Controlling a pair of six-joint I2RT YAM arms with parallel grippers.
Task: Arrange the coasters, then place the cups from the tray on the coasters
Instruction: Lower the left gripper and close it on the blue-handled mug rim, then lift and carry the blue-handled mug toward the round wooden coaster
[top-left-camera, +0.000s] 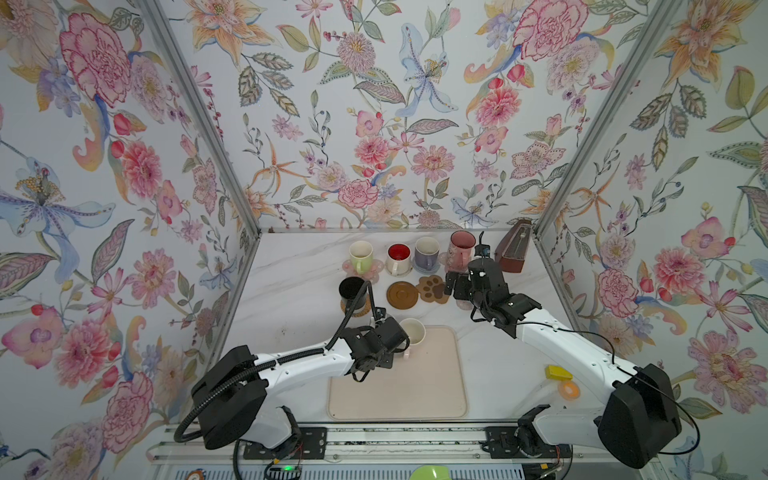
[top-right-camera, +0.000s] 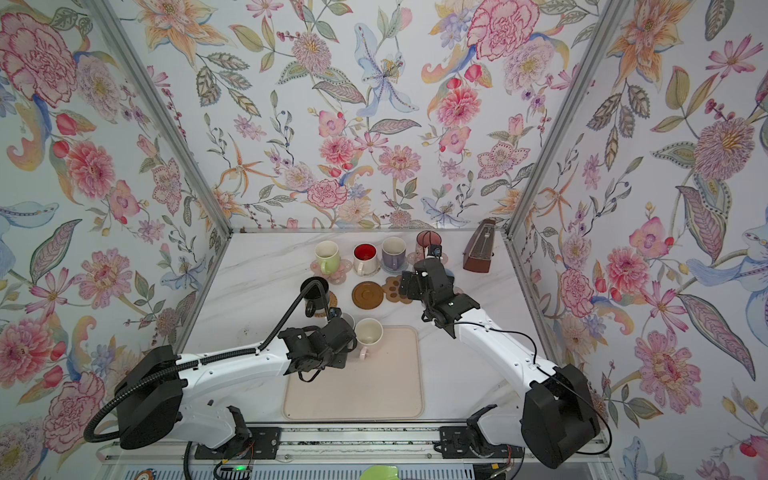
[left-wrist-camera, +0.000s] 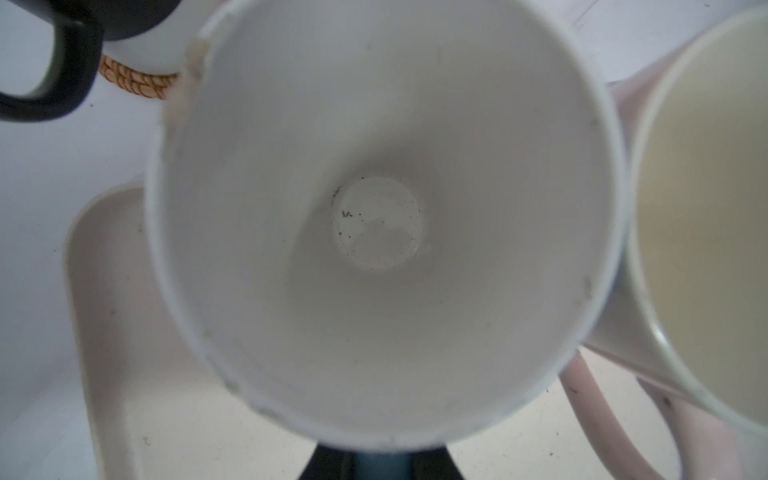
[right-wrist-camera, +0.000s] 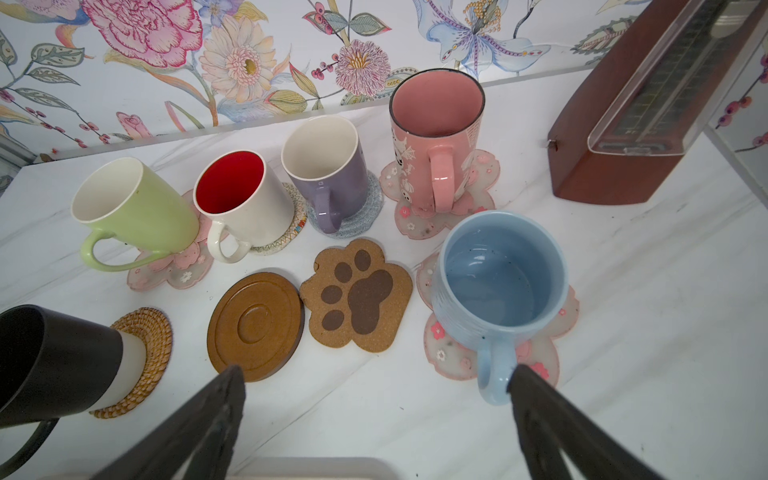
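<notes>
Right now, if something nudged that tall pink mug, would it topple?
Possibly: the pink mug stands taller and slimmer than its neighbours, so likelier to tip than slide. It looks glazed ceramic, probably hard, slick and breakable. Its flower coaster may shift underneath.

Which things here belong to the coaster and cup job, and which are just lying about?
Job: tray, cream mug, white-inside mug, disc coaster, paw coaster, green mug, red-inside mug, lavender mug, pink mug, light blue mug, black mug.
Lying about: metronome, yellow block, orange ring.
</notes>
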